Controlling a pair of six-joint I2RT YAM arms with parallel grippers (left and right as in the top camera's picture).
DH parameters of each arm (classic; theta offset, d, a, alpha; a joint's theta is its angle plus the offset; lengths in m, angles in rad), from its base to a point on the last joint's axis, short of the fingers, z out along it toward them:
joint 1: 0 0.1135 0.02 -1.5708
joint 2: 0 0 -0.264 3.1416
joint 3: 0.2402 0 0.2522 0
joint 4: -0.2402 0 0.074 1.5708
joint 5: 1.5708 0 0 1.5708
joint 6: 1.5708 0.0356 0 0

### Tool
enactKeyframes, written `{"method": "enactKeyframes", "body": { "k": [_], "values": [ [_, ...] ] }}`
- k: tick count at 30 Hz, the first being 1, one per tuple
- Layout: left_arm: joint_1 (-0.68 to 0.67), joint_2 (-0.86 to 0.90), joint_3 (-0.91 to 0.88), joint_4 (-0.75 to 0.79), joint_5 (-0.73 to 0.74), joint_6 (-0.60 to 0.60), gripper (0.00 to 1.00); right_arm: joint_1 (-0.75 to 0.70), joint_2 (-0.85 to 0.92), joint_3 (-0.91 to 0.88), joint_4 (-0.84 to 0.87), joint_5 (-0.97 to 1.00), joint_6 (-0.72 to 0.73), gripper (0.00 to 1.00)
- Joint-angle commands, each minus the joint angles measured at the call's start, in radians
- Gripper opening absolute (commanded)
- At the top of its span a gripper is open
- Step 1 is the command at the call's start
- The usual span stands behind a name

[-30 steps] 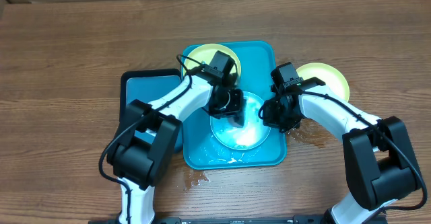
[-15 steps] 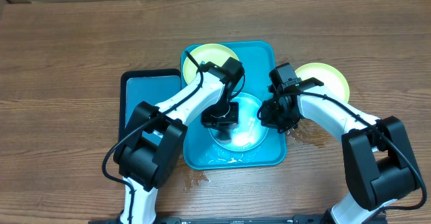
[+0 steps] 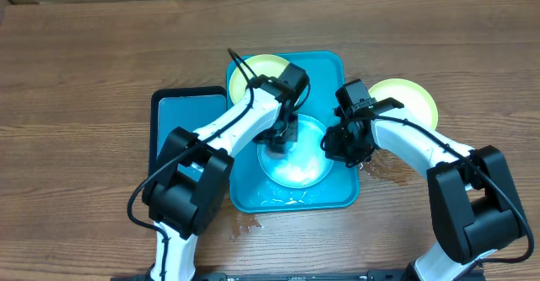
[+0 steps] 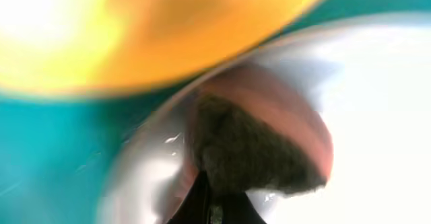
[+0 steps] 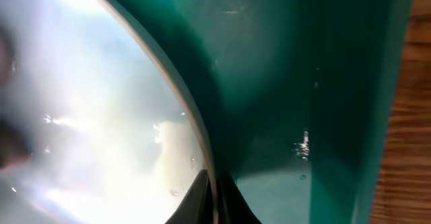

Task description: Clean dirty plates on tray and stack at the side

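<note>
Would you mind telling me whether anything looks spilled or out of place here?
Yes, liquid lies on the wooden table outside the teal tray: one wet patch by its near left corner, a second patch beside its right edge.

A brown wood-grain worktop (image 3: 84,62) fills the overhead view. Near its middle lies a large teal tray (image 3: 325,68) with rounded corners. Just left of it lies a smaller black-rimmed blue tray (image 3: 181,116); whether the two touch cannot be told. Right of the teal tray, a yellow-green rimmed plate (image 3: 415,98) lies directly on the wood. Wet patches (image 3: 249,224) glisten on the wood by the teal tray's near-left corner and along its right side.
</note>
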Motion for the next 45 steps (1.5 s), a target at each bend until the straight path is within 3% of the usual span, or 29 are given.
{"method": "enactKeyframes", "body": {
  "k": [1, 5, 14, 22, 32, 37, 45],
  "values": [
    [-0.021, 0.040, -0.028, 0.150, 0.414, 0.021, 0.04, -0.007, 0.022, 0.000, 0.000, 0.061, 0.001, 0.04],
    [-0.049, 0.040, -0.069, 0.265, 0.602, 0.014, 0.04, -0.007, 0.022, 0.000, -0.001, 0.061, 0.001, 0.04],
    [-0.052, 0.040, -0.114, 0.186, 0.584, 0.011, 0.04, -0.007, 0.022, 0.000, -0.002, 0.061, 0.001, 0.04],
    [-0.014, 0.015, -0.111, -0.092, 0.156, -0.058, 0.04, -0.007, 0.022, 0.000, -0.003, 0.061, 0.001, 0.04],
    [0.054, -0.160, -0.111, -0.190, -0.272, -0.053, 0.04, -0.007, 0.022, 0.000, -0.005, 0.061, 0.000, 0.04],
    [0.066, -0.256, -0.110, -0.159, -0.244, -0.036, 0.04, -0.007, 0.022, 0.000, -0.005, 0.061, 0.001, 0.04],
    [0.055, -0.269, -0.120, 0.000, 0.133, 0.023, 0.04, -0.007, 0.022, 0.000, -0.008, 0.061, 0.001, 0.04]
  ]
}}
